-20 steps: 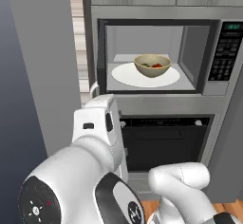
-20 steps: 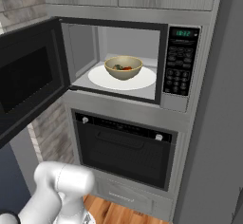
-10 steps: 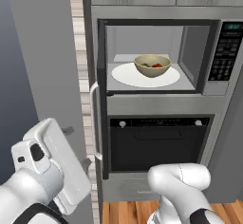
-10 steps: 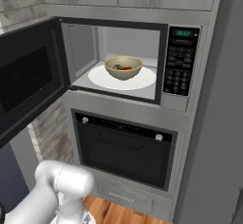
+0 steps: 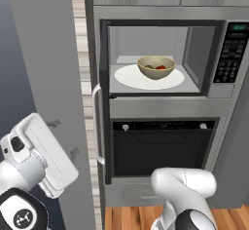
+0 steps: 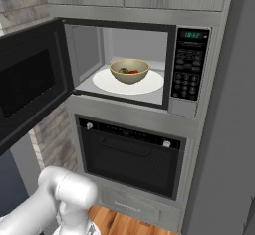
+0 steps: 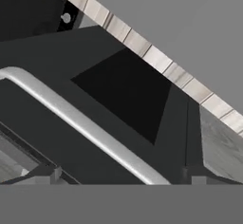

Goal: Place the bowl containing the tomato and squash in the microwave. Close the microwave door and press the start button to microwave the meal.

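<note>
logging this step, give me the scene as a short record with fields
bowl: on the white turntable plate inside the microwave
contents: tomato seen in the bowl; squash hard to make out
microwave door: swung wide open
door handle: close before the hand camera
jaws: state cannot be told
oven: below, shut

The microwave (image 6: 191,110), a stainless box with a black keypad panel at 3 o'clock of its cavity, is standing open. The pale tan bowl (image 6: 129,71) is sitting upright near the middle of the white turntable plate, holding the red tomato (image 6: 132,71) toward 3 o'clock inside it; the squash (image 5: 150,67) is showing as a dark patch at 9 o'clock of the tomato. The dark microwave door (image 6: 27,82), with its black window, is swinging out toward 9 o'clock, its white bar handle (image 7: 80,122) running diagonally in the hand view.
</note>
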You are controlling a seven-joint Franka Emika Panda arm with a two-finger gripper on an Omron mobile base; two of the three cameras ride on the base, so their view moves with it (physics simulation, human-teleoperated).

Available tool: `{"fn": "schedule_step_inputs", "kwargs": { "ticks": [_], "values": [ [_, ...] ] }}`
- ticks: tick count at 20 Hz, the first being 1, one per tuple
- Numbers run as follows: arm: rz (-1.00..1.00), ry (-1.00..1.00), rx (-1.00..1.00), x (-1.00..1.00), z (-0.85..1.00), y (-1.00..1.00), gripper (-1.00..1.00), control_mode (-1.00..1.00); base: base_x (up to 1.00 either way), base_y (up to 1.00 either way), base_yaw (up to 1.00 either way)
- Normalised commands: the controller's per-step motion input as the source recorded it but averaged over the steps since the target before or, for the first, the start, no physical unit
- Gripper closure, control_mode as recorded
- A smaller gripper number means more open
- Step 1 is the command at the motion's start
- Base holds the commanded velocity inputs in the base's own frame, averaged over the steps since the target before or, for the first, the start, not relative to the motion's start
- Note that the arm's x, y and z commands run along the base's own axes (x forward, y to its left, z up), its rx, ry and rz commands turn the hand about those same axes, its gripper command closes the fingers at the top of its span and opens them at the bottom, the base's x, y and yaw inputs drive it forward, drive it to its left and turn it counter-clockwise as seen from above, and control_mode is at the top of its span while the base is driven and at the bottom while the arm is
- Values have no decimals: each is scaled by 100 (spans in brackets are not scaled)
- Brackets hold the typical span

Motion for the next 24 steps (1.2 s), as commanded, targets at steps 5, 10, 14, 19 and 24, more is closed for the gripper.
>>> {"fn": "schedule_step_inputs", "kwargs": {
  "ticks": [5, 10, 14, 19, 24],
  "values": [
    [-9, 0, -3, 58, -9, 0, -100, -100, 0, 0, 0],
    [-11, 0, -6, 66, -11, 0, -100, -100, 0, 0, 0],
    [-13, 0, -5, 56, -6, -1, -100, -100, 0, 0, 0],
    [-16, 0, -2, 42, -2, -14, -100, -100, 0, 0, 0],
    [-18, 0, -2, 10, 0, -37, -100, -100, 0, 0, 0]
  ]
}}
